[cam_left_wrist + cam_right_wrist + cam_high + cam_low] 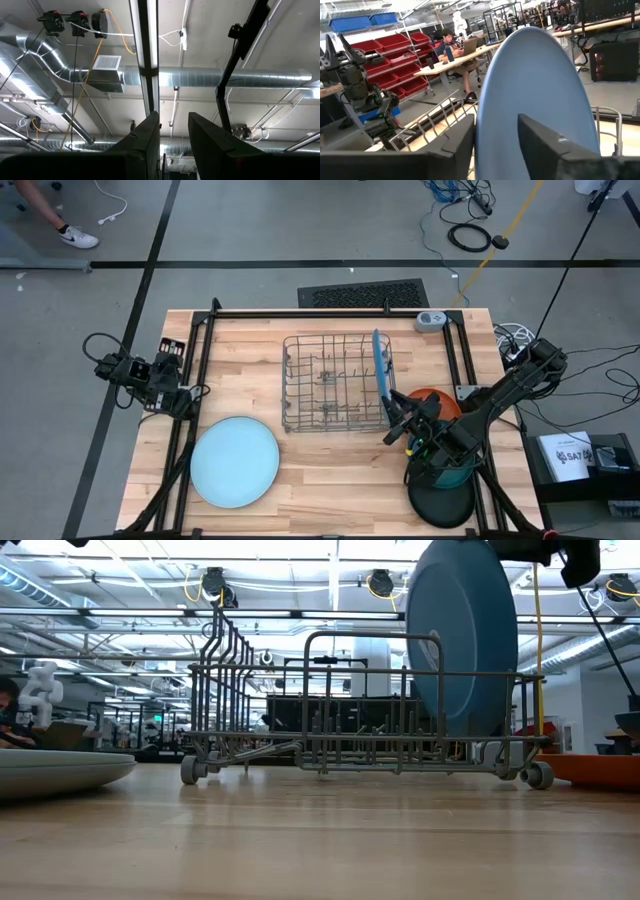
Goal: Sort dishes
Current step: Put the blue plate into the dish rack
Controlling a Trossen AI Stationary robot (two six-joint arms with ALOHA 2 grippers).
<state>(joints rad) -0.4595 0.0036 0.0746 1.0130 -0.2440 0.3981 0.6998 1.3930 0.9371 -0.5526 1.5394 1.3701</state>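
A blue plate (380,365) (462,635) (535,75) stands on edge in the right end of the wire dish rack (335,380) (320,700), its lower rim down between the wires. My right gripper (398,420) (495,140) is level at the plate's near rim. It is open, with one finger on either side of the rim. A pale blue plate (234,461) (50,765) lies flat at the near left. My left gripper (165,372) (172,135) waits at the table's left edge, pointing up, open, with nothing between its fingers.
Under my right arm an orange plate (432,395) (600,768), a teal plate (458,476) and a black plate (442,506) lie at the near right. A small white device (430,320) sits at the far right corner. Bare wood lies in front of the rack.
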